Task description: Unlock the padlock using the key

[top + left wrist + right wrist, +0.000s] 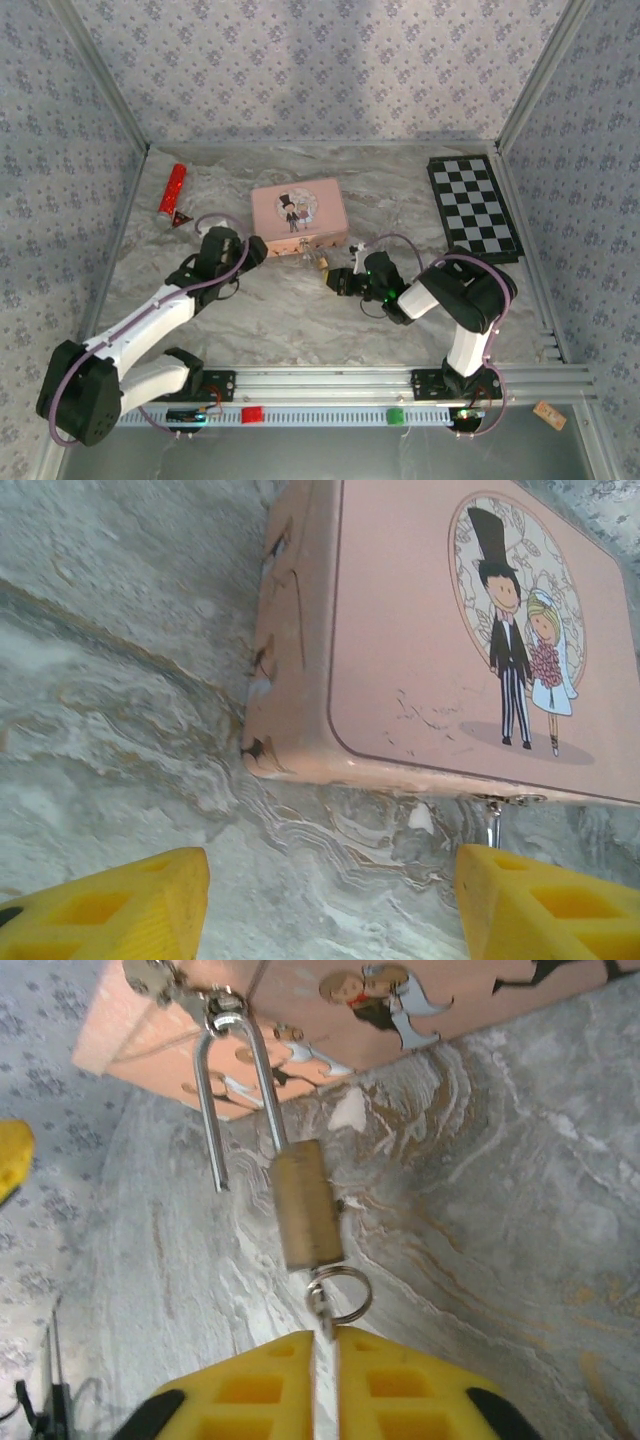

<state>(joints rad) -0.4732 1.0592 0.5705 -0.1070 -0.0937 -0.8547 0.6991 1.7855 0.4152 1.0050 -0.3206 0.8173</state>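
Your right gripper point(325, 1342) was found pinched down to a thin slit, with the key point(320, 1312) caught between its fingers. The key sat in the bottom of the padlock point(308, 1205), and its ring point(345, 1295) hung just beside the brass body.

The padlock hung above the table point(520, 1210) just in front of the pink box point(400, 630), hooked through the latch point(170, 985) on the box's front. One leg of the shackle point(212, 1110) stood free of the body and the other ran into it. On that evidence I judged the lock sprung, so the step in hand was to finish cleanly.

Your left gripper point(330, 890) stood wide with nothing in it, facing the near left corner of the box. I could not tell whether it touched the box.

My recommendations were as follows:
- Keep the key in line with the padlock body.
- Allow no sideways pull, which could drag the light box by its latch.
- Set the left fingers against the box corner to steady it before any tug on the key or shackle.

Further back, the red stick point(172, 190) and the chequered board point(473, 205) lay well apart from the work.
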